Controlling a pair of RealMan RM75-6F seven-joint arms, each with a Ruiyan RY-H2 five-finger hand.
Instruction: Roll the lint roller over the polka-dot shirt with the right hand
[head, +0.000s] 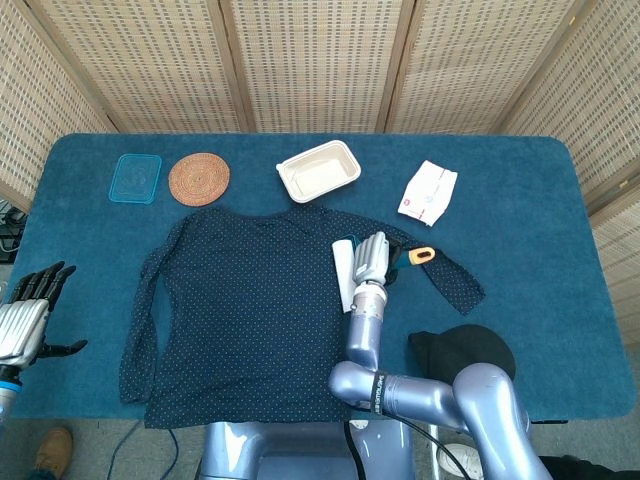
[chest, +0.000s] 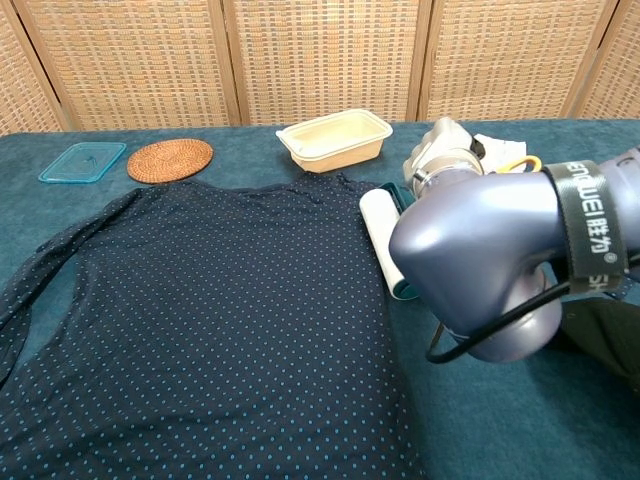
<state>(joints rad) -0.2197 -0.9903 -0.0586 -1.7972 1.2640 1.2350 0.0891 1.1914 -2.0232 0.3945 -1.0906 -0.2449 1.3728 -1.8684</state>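
Observation:
The dark blue polka-dot shirt (head: 240, 300) (chest: 200, 310) lies flat across the table's middle. My right hand (head: 371, 262) (chest: 440, 150) grips the lint roller by its teal handle with an orange end (head: 423, 255) (chest: 512, 163). The roller's white drum (head: 344, 274) (chest: 384, 242) lies at the shirt's right edge, near the right sleeve. My left hand (head: 28, 315) hangs open off the table's left side, holding nothing; the chest view does not show it.
Along the far side sit a clear blue lid (head: 135, 178), a round woven coaster (head: 199, 178), a cream tray (head: 318, 171) and a white packet (head: 428, 192). A black cap (head: 462, 357) lies at the front right, close to my right arm.

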